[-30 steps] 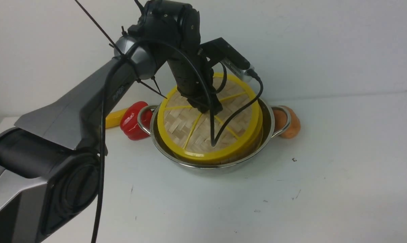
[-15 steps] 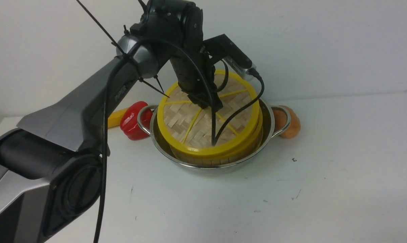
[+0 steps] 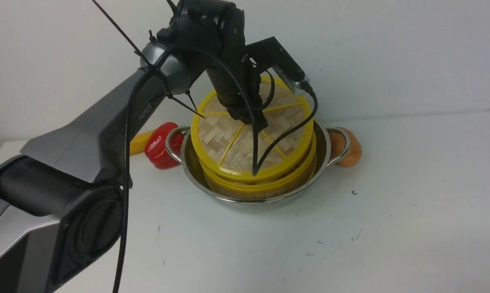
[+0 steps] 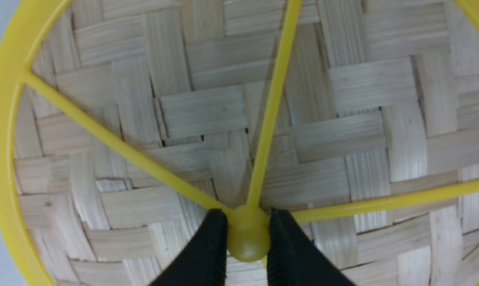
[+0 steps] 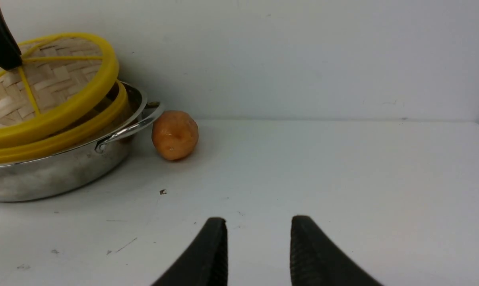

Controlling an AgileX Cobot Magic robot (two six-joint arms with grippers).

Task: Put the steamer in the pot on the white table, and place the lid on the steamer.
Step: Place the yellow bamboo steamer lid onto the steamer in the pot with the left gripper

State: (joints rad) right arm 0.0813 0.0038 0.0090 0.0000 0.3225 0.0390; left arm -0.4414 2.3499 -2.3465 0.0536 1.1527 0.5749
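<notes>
The shiny pot [image 3: 245,199] stands on the white table [image 3: 391,224] with the steamer [image 3: 269,188] inside it; only the steamer's yellow rim shows. Above it the woven lid [image 3: 236,142] hangs tilted, its near edge lifted off the steamer's rim. My left gripper [image 3: 255,124] is shut on the lid's yellow centre knob [image 4: 247,238], one black finger on each side. In the right wrist view my right gripper [image 5: 258,228] stands open over bare table, well to the right of the pot [image 5: 44,178], with nothing between its fingers. The steamer's contents are hidden.
A red pepper [image 3: 161,145] and a yellow object [image 3: 139,142] lie by the pot's left handle. An orange round fruit [image 3: 350,152] touches the right handle. The wall rises close behind the pot.
My left gripper has risen a little with the lid. The lid's near edge now sits higher and further back, so the steamer's rim shows beneath it. The right gripper has not moved.
</notes>
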